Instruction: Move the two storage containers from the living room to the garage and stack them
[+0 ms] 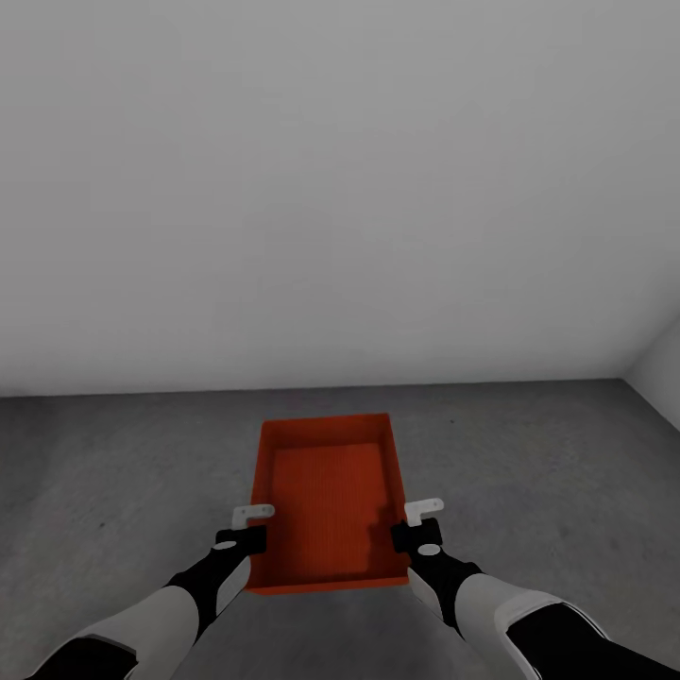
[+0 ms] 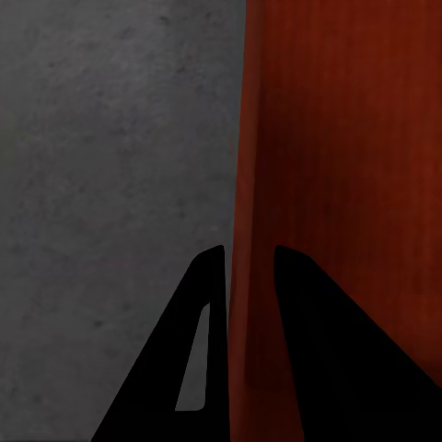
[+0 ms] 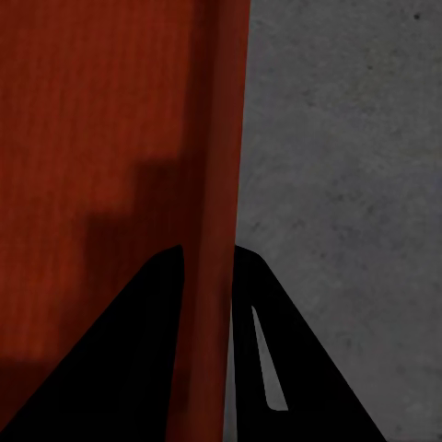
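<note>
Both claws, the left gripper (image 1: 247, 525) and right gripper (image 1: 416, 522), pinch opposite side walls of one lidless orange-red rectangular plastic bin (image 1: 328, 501) between them, above mottled dark grey concrete floor (image 1: 113, 472), before a plain pale wall (image 1: 340, 189).

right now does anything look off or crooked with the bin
Nothing stands out. The orange-red bin looks level and undamaged above the grey concrete floor, with the left pincer and right pincer each straddling a side wall.
</note>
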Available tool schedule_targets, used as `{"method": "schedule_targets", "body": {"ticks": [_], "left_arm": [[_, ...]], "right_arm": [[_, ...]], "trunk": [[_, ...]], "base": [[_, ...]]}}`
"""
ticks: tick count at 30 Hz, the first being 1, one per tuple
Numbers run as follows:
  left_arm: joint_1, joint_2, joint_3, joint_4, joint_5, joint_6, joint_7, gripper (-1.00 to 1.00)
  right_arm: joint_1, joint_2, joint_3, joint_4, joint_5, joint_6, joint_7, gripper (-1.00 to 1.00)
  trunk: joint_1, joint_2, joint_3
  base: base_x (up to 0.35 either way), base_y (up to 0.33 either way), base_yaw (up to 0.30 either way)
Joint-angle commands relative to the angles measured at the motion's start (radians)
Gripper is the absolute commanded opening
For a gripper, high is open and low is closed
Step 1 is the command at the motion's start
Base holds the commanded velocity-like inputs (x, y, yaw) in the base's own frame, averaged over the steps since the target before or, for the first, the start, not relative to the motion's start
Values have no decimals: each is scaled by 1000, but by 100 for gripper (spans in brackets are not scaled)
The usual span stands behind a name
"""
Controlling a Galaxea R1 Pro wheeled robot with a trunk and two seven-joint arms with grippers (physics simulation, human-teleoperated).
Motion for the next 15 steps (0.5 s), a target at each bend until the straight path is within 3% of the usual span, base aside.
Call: {"method": "schedule_targets", "body": {"ticks": [1, 15], "left_arm": [[-1, -1, 12, -39, -6, 0, 8, -100], [-1, -1, 12, -39, -6, 0, 8, -100]], "right_arm": [[-1, 16, -11, 5, -21, -4, -4, -100], [-1, 16, -11, 5, -21, -4, -4, -100]], "trunk": [[4, -8, -4], [58, -106, -48]], "base": [[0, 0, 0], [0, 0, 0]]}}
